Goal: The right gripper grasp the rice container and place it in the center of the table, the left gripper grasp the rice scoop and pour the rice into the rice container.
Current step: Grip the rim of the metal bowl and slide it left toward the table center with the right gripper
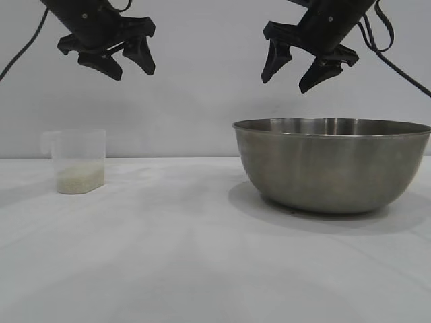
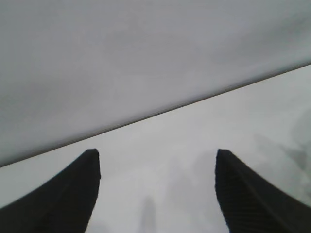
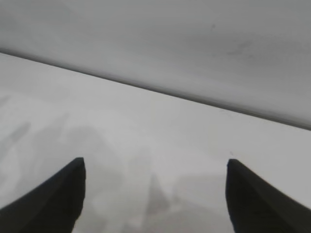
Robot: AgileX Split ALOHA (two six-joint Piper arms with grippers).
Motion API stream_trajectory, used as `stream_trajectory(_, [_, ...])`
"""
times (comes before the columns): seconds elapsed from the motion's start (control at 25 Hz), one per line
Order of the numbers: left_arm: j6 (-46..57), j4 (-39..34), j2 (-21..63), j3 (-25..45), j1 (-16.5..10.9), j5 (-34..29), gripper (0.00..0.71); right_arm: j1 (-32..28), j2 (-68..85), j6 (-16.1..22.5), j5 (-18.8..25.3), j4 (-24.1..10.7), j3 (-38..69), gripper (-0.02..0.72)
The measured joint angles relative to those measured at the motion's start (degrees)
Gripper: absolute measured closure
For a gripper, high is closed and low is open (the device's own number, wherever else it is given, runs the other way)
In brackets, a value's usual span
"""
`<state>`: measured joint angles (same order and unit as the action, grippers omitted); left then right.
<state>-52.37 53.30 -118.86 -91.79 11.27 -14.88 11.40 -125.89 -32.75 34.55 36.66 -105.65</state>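
The left gripper (image 1: 131, 69) hangs high at about 10 o'clock in the exterior view, above the cup and a little toward the center, touching nothing. Its fingers (image 2: 63, 199) are spread wide and hold nothing — in the left wrist view only bare table (image 2: 194, 145) lies between them.

The right gripper (image 1: 293, 75) hangs at about 1 o'clock, over the left part of the bowl's rim, well above it. Its fingers (image 3: 262, 199) are also wide apart and empty.

The rice scoop (image 1: 79, 161) stands upright on the table (image 1: 202, 256) at 9 o'clock, with a small handle on its left side. A low layer of rice (image 1: 79, 179) lies in its bottom.

The rice container (image 1: 331, 165) — a big steel bowl — rests on the table at 3 o'clock, right side up, its right edge reaching the border of the view. It is well apart from the scoop, with bare table between them.
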Motion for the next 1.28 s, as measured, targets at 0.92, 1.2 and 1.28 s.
stream_trajectory(0.92, [0.0, 0.0, 0.0, 0.0, 0.0, 0.0, 0.266, 0.0, 0.0, 0.0, 2.6, -0.2, -0.7, 0.171])
stream_trajectory(1.2, [0.5, -0.1, 0.0, 0.0, 0.0, -0.4, 0.266, -1.0, 4.2, 5.6, 14.8, -6.8, -5.4, 0.217])
stream_trajectory(1.28, [0.7, -0.4, 0.0, 0.0, 0.0, -0.6, 0.266, -2.5, 6.0, 7.9, 19.1, -8.3, -5.5, 0.217])
